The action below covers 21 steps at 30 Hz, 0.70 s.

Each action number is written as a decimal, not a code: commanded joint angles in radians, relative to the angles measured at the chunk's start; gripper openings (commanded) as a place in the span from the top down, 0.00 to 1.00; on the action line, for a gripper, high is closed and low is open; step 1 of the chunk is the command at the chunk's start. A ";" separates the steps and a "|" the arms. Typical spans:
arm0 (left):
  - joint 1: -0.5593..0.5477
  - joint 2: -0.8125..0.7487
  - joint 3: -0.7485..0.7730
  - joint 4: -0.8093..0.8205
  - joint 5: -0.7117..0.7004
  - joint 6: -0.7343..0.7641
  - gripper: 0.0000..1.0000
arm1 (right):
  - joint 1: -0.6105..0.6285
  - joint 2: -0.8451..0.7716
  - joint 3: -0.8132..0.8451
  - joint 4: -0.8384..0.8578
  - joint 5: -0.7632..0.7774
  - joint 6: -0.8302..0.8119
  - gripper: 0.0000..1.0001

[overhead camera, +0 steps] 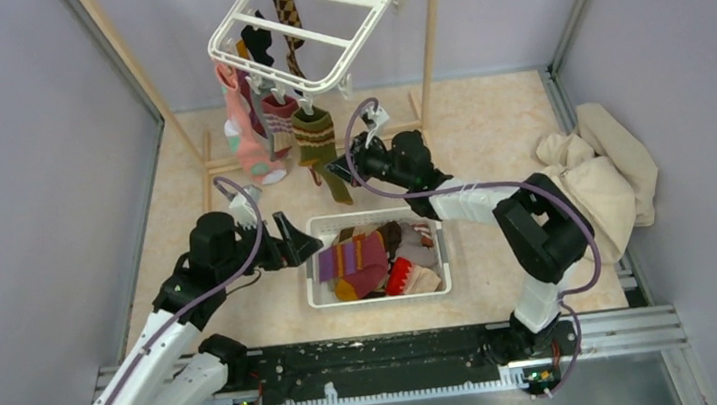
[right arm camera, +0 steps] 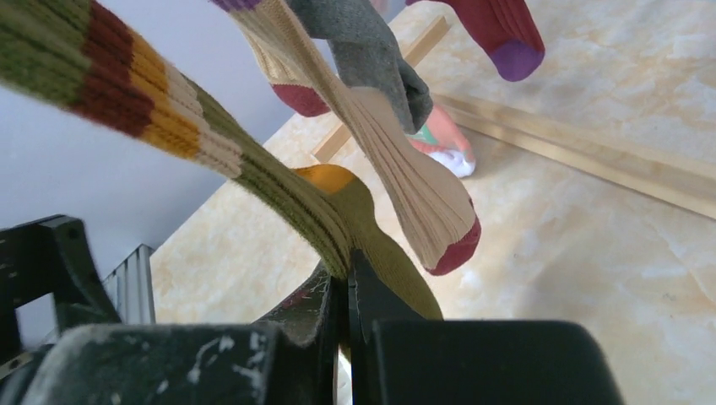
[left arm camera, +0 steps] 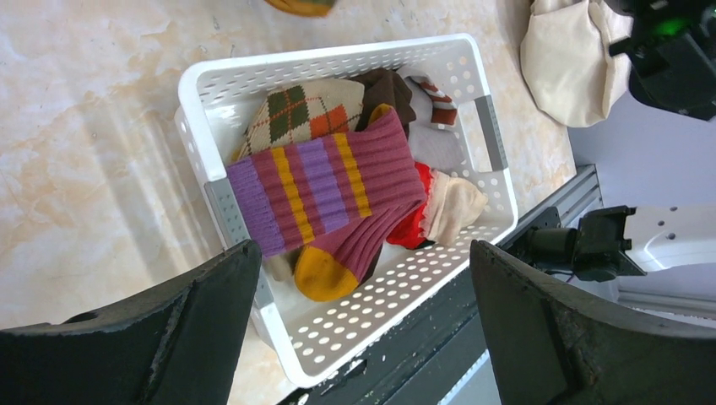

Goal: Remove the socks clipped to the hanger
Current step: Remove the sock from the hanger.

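The white hanger [overhead camera: 316, 28] hangs tilted at the back, with several socks clipped along its near rim. Among them are a pink sock [overhead camera: 245, 139], a black one [overhead camera: 259, 42] and an olive-striped sock [overhead camera: 315, 132]. My right gripper [overhead camera: 339, 172] is shut on the lower part of the olive-striped sock [right arm camera: 279, 190], its jaws [right arm camera: 348, 274] pinching the fabric near the heel. A beige sock with a maroon toe [right arm camera: 414, 177] and a grey sock [right arm camera: 371, 59] dangle just beyond. My left gripper [overhead camera: 298, 241] stands wide open at the basket's left end, holding nothing [left arm camera: 363, 253].
A white slotted basket [overhead camera: 382, 298] in front of the arms holds several removed socks, a purple-striped one [left arm camera: 321, 190] on top. A beige cloth heap [overhead camera: 603, 177] lies at the right. Wooden rack poles [overhead camera: 428, 44] stand behind, with a floor rail [right arm camera: 583, 148].
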 commanded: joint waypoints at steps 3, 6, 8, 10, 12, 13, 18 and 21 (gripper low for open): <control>-0.002 0.081 0.043 0.113 0.019 0.005 0.01 | 0.010 -0.214 -0.079 0.001 -0.005 0.111 1.00; -0.002 0.102 0.060 0.141 0.022 0.006 0.01 | 0.010 -0.278 -0.096 -0.051 -0.011 0.166 1.00; -0.002 0.111 0.070 0.161 0.023 0.006 0.01 | 0.010 -0.301 -0.103 -0.053 -0.041 0.213 1.00; -0.002 0.116 0.078 0.182 0.022 0.010 0.01 | 0.008 -0.319 -0.109 -0.051 -0.072 0.259 1.00; -0.002 0.121 0.087 0.207 0.028 0.011 0.01 | 0.005 -0.329 -0.113 -0.046 -0.109 0.302 1.00; -0.002 0.123 0.088 0.222 0.034 0.010 0.01 | 0.003 -0.332 -0.119 -0.034 -0.122 0.330 1.00; -0.002 0.139 0.086 0.315 0.072 -0.014 0.01 | -0.016 -0.307 -0.160 0.117 -0.195 0.503 1.00; -0.001 0.146 0.085 0.349 0.078 -0.022 0.01 | -0.022 -0.284 -0.178 0.205 -0.214 0.594 1.00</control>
